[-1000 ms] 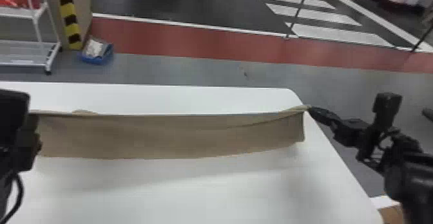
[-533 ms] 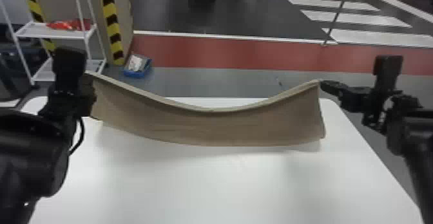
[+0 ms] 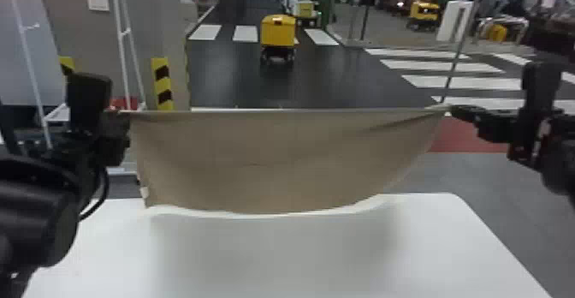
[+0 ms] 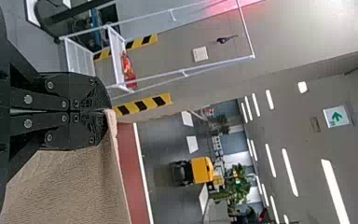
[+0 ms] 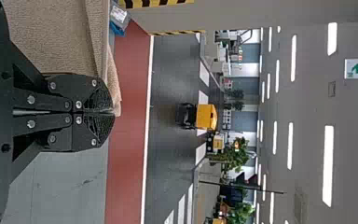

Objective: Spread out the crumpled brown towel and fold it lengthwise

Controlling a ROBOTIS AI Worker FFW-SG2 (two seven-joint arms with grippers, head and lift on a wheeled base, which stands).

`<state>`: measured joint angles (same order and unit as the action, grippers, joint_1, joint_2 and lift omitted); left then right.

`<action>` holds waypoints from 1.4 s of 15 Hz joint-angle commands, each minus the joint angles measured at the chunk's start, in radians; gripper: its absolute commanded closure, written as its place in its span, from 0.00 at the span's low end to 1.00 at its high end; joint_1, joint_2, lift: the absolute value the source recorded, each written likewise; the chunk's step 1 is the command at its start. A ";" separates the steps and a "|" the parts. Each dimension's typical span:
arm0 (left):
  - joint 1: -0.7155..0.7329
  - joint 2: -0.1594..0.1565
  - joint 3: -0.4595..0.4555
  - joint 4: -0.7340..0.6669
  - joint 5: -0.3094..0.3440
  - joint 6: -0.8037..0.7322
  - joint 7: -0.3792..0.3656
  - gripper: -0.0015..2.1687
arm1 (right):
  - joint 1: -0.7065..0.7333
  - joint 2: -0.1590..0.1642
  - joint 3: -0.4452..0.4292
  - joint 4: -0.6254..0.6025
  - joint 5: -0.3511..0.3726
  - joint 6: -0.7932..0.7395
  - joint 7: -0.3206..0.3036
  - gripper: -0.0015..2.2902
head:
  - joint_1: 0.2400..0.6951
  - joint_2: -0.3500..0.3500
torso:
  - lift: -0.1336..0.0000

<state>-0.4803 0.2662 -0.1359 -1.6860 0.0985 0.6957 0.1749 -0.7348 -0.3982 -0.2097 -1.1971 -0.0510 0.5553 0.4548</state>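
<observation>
over the white table [image 3: 274, 267] the brown towel [image 3: 278, 160] hangs spread like a curtain, though i cannot tell whether its lower hem [image 3: 256, 209] touches down. it should handle light and soft, neither slippery nor fragile, likely to sag or wrinkle unless held taut by both ends of its top edge [image 3: 278, 112], just where the left gripper [image 4: 107, 111] and right gripper [image 5: 113, 112] each have jaws pinched together, gripping cloth

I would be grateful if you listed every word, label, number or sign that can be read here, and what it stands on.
No words or numbers are legible.
Overhead sign: a green arrow; any lettering is too small to read.
Pale patch, perhaps a tag, on the brown towel: too blurred to read.
</observation>
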 commanded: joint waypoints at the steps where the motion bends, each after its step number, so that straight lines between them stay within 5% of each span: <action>1: 0.032 0.016 0.018 -0.008 0.030 0.003 0.000 0.65 | 0.045 -0.019 0.010 -0.013 0.008 -0.007 0.027 0.72 | 0.29 0.32 | 0.07; 5: 0.290 0.010 0.018 -0.118 -0.010 -0.067 -0.003 0.65 | 0.350 -0.041 -0.093 -0.182 -0.030 -0.022 0.113 0.72 | 0.43 0.32 | 0.07; 7: 0.413 -0.015 0.016 -0.173 -0.057 -0.077 0.000 0.65 | 0.531 -0.065 -0.155 -0.294 -0.082 -0.040 0.151 0.72 | 0.65 0.29 | 0.07; 12: 0.617 -0.027 0.025 -0.319 -0.131 -0.067 0.035 0.65 | 0.799 -0.077 -0.275 -0.481 -0.173 -0.068 0.196 0.72 | 0.97 0.20 | 0.07; 21: 0.919 -0.048 0.090 -0.572 -0.186 0.043 0.052 0.65 | 1.006 -0.056 -0.424 -0.576 -0.253 -0.077 0.254 0.72 | 1.00 0.18 | 0.07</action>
<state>0.3862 0.2236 -0.0418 -2.2132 -0.0845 0.7219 0.2273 0.2498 -0.4572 -0.6049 -1.7712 -0.3009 0.4770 0.7075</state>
